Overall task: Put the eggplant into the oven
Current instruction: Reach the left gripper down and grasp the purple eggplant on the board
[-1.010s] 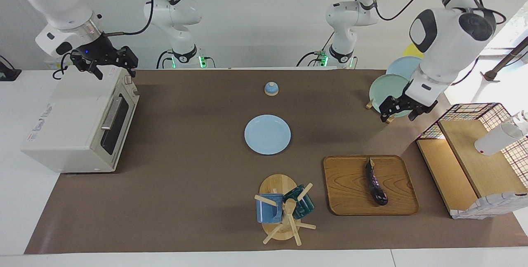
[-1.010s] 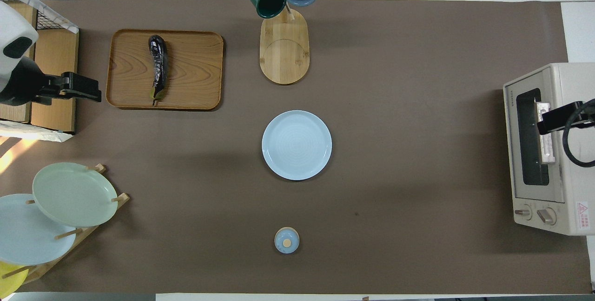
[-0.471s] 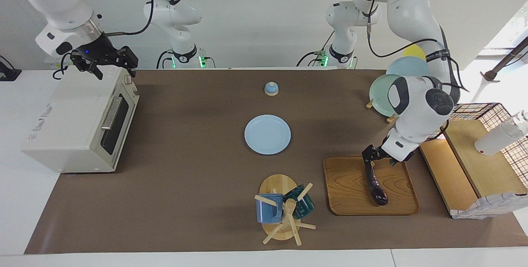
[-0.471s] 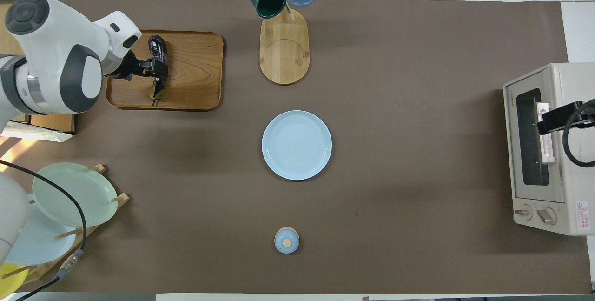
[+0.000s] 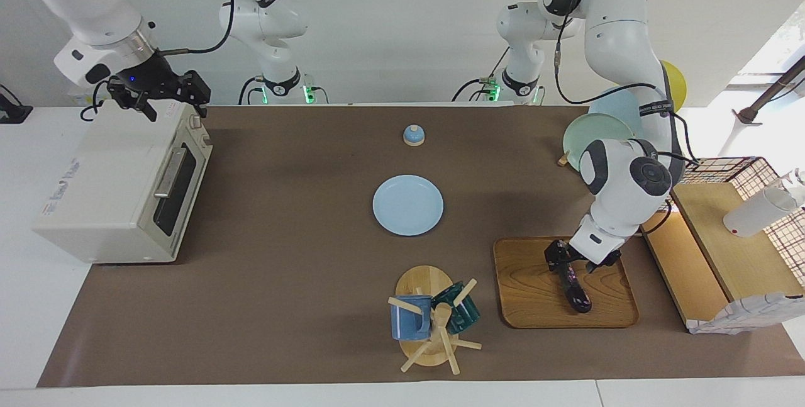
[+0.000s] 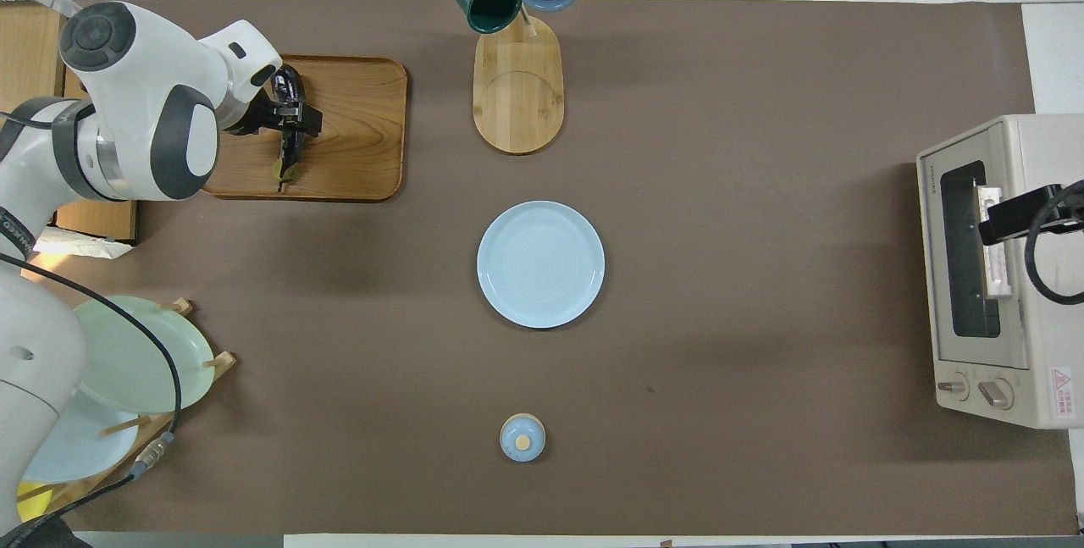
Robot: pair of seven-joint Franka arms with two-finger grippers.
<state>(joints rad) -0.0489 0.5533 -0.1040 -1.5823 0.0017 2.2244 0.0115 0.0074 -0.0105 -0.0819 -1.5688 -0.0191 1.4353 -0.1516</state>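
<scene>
plain white wall, white table w/ brown mat, daylight from window at one end.

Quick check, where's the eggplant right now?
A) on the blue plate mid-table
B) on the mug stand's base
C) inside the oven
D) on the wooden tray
D: the eggplant lies on the wooden tray at the left arm's end of the table, with the left tool down at it; the oven door is closed.
</scene>
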